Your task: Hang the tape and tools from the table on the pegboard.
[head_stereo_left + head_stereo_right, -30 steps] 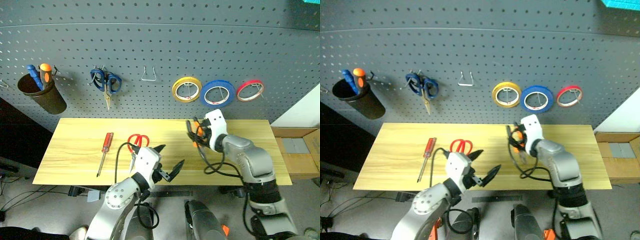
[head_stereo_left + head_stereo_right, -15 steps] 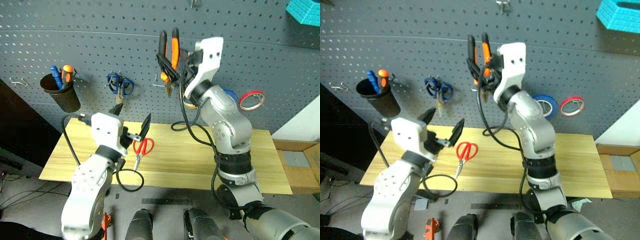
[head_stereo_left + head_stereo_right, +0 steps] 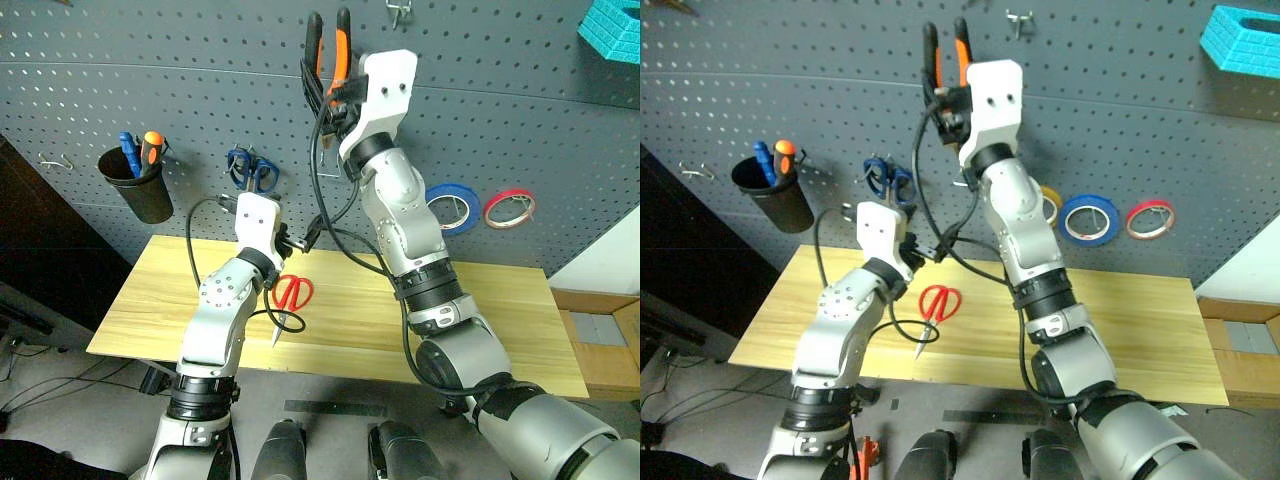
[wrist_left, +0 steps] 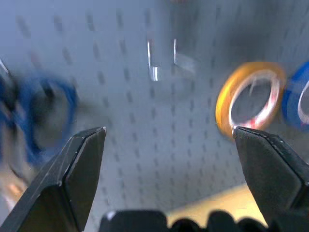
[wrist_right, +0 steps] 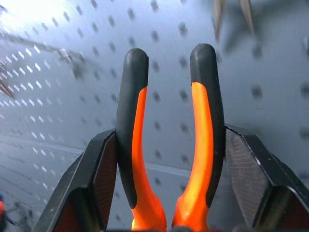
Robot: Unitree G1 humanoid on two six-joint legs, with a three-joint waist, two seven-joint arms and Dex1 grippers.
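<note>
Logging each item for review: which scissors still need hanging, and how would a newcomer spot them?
Find the wooden table below the grey pegboard. The scissors lie flat on it near its middle, just to the right of the left arm. Their handles are red, while the other pair, hanging on the board, has blue handles.

Grey floor [image 3: 60, 400] below, with black cables lying at the near left. A dark panel [image 3: 40, 250] stands at the left; a white wall [image 3: 610, 250] at the right has an open cardboard box [image 3: 600, 325] at its foot. A turquoise block [image 3: 1240, 35] sits far right, up high.
</note>
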